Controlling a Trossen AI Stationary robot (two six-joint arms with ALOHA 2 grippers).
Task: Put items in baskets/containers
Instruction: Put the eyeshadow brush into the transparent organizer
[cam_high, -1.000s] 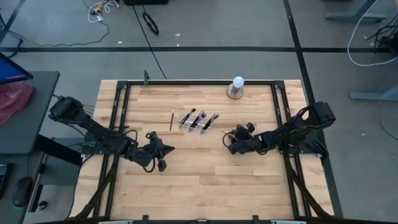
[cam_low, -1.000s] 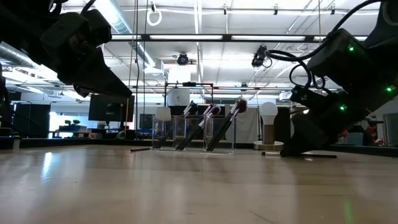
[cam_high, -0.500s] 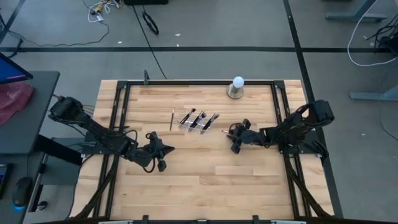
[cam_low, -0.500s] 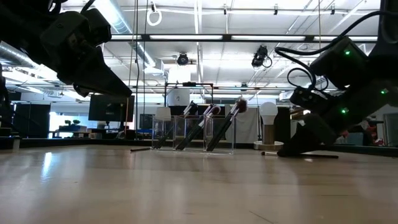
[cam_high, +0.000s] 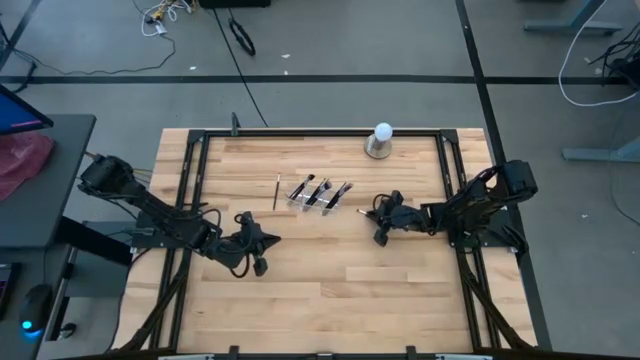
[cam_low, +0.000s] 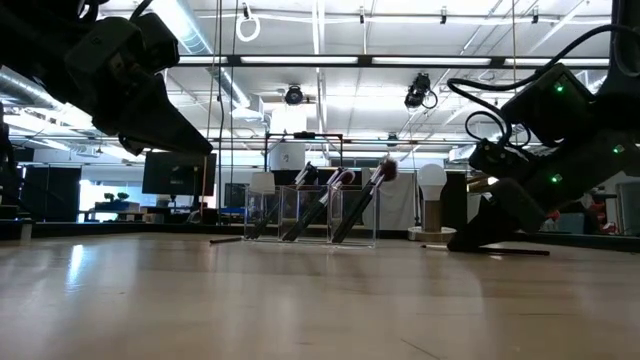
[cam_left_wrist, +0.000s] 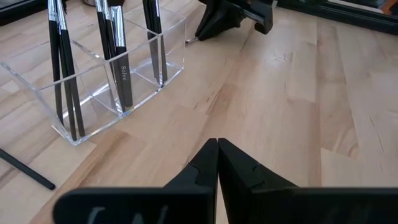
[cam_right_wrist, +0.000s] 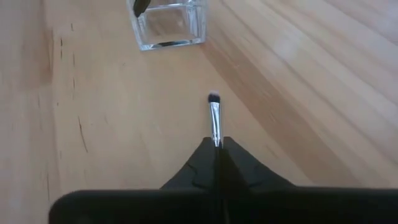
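one thin brush lies flat on the tabletop just beside the clear holder, the right pincer clamped on its handle. light, stiff, slippery; a mid-handle grip seems steadier. left pincer, near the holder, is together, empty.

Two matte-black jointed arms with looping black cables (small green lights glow on one).
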